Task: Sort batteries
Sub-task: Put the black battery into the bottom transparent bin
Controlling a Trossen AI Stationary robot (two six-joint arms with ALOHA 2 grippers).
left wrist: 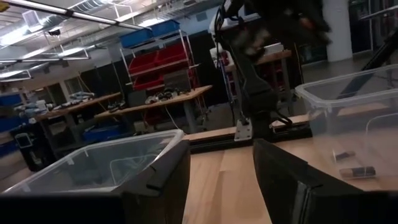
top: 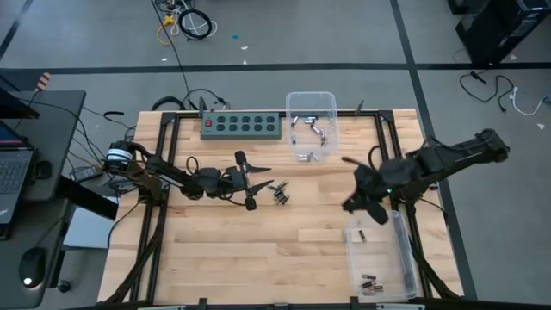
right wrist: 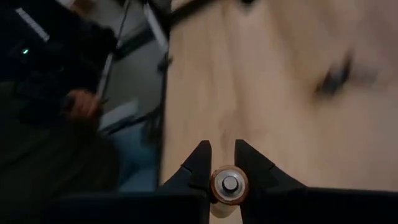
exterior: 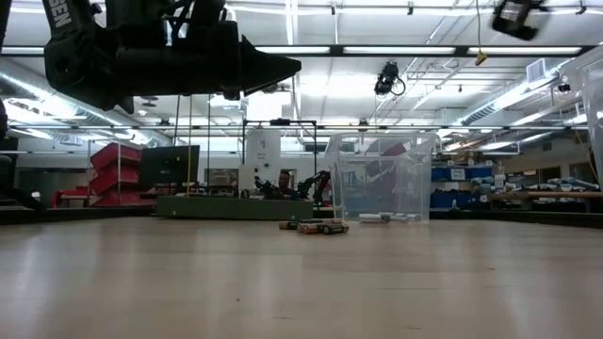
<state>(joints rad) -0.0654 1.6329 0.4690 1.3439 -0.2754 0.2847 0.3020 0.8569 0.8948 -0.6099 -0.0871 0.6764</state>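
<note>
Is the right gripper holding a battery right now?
Yes: in the right wrist view the right gripper has its two dark fingers closed around the sides of a battery, whose round end faces the camera.

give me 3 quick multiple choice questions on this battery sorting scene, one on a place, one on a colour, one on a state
1. Where does the green power strip lie?
A. at the table's far edge, beside the clear bin with silvery batteries
B. inside the bin near the right arm
C. on the floor

2. What colour is the switch at the strip's end?
A. blue
B. red
C. yellow

3. What is the right hand doing?
A. hanging open and empty
B. gripping a battery end-on
C. pressing the strip

Answers: 1 A, the high view shows it next to the clear bin; 2 B, a red spot shows at its end; 3 B, the right wrist view shows the cell between the fingers.
</note>
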